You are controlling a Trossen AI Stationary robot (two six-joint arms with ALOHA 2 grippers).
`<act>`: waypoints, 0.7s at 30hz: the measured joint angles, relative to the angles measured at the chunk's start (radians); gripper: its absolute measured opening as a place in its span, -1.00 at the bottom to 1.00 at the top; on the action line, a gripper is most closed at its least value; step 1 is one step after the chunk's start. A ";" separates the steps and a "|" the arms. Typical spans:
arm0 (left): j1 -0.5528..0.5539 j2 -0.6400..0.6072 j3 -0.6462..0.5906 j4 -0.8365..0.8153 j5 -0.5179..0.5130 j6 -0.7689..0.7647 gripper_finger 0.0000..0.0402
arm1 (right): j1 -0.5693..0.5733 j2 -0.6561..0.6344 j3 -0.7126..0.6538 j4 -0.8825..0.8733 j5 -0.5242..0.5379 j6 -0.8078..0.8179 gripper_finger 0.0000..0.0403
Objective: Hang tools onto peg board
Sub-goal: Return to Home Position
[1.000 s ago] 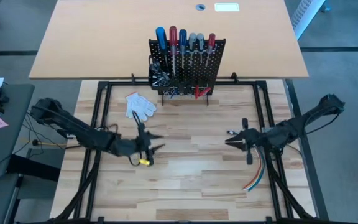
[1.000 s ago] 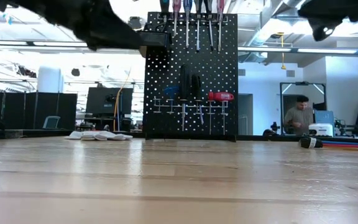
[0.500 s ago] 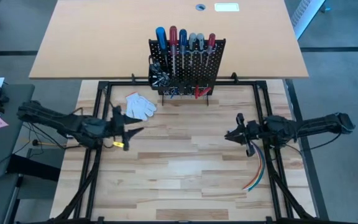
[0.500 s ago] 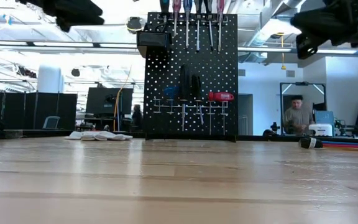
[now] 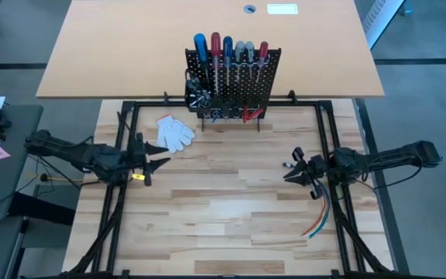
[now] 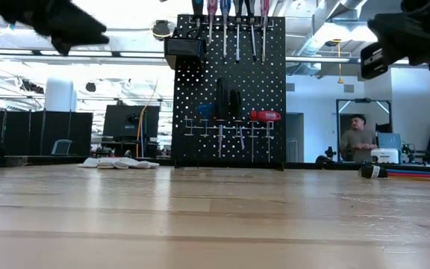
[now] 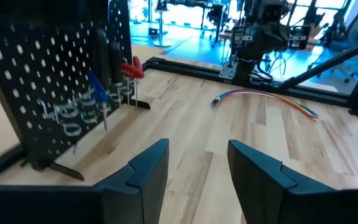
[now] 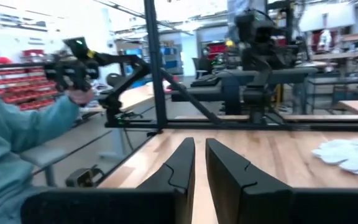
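The left gripper (image 5: 159,163) hangs over the table (image 5: 231,225) on its 9 o'clock side, fingers (image 7: 148,168) well apart and empty. The white glove (image 5: 175,132) lies near it at about 1 o'clock. The right gripper (image 5: 288,173) hangs over the 3 o'clock side, its fingers (image 8: 179,165) drawn almost together with only a thin slit between them, gripping nothing. The bundle of coloured cables (image 5: 322,208) lies at its 5 o'clock. The peg board (image 5: 272,81) stands upright at the table's 12 o'clock edge, well apart from both grippers. Screwdrivers (image 5: 228,48) hang in a row along its top, with the red-handled pliers (image 6: 264,116) and blue T-handle key (image 6: 204,112) lower down. Its black bin (image 6: 184,51) sits at the upper corner on the left arm's side.
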 joint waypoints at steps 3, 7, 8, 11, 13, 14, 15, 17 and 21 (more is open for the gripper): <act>0.000 -0.047 -0.113 0.113 0.003 -0.006 -0.19 | 0.000 0.000 0.000 0.002 -0.015 0.015 -0.77; 0.000 -0.106 -0.249 0.266 0.008 -0.008 -0.19 | 0.000 0.000 0.000 0.001 -0.063 0.012 -0.77; 0.001 -0.121 -0.276 0.299 0.015 -0.008 -0.19 | 0.000 0.000 0.000 0.001 -0.076 0.010 -0.77; 0.003 -0.183 -0.326 0.323 0.025 -0.005 -0.19 | 0.000 0.000 0.000 0.001 -0.080 0.010 -0.77; 0.003 -0.242 -0.332 0.290 0.024 0.005 -0.19 | 0.000 0.000 0.000 0.001 -0.080 0.010 -0.77; 0.003 -0.281 -0.332 0.266 0.022 0.009 -0.19 | 0.000 0.000 0.000 0.001 -0.080 0.010 -0.77; 0.003 -0.320 -0.332 0.244 0.019 0.016 -0.19 | 0.000 0.000 0.000 0.000 -0.080 0.010 -0.77; 0.003 -0.409 -0.332 0.193 0.011 0.032 -0.19 | 0.000 0.000 0.000 0.001 -0.080 0.009 -0.77; 0.005 -0.406 -0.321 0.105 -0.024 0.023 -0.19 | 0.000 0.001 0.000 -0.004 -0.081 0.007 -0.77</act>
